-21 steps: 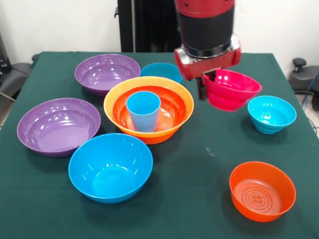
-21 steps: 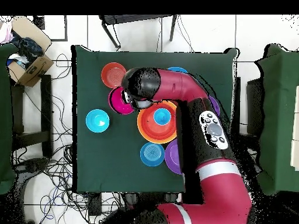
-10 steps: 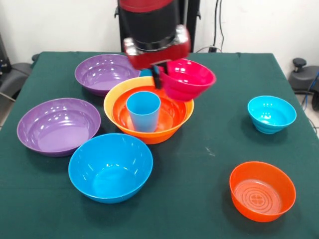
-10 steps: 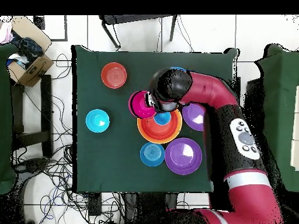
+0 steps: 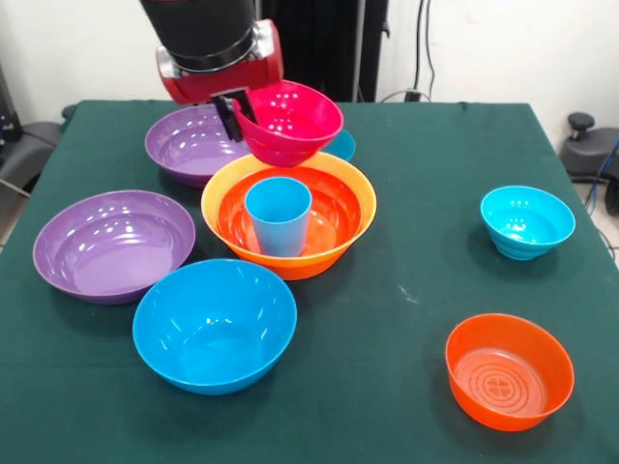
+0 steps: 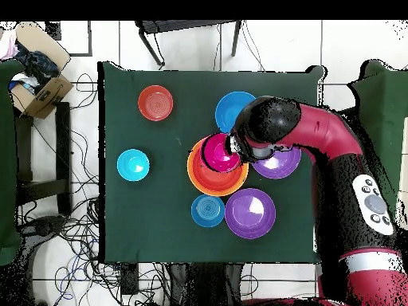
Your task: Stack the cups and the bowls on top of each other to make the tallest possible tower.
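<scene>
A green-clothed bench (image 5: 426, 280) stands before a white wall. On it, left to right: purple bowls (image 5: 113, 244), a blue bowl (image 5: 214, 323), then the orange tower (image 5: 288, 210) holding a light blue cup (image 5: 278, 216). Above it, the fingers (image 5: 232, 114) pinch a magenta bowl's (image 5: 288, 121) rim. A cyan bowl (image 5: 527, 221) sits right.
</scene>
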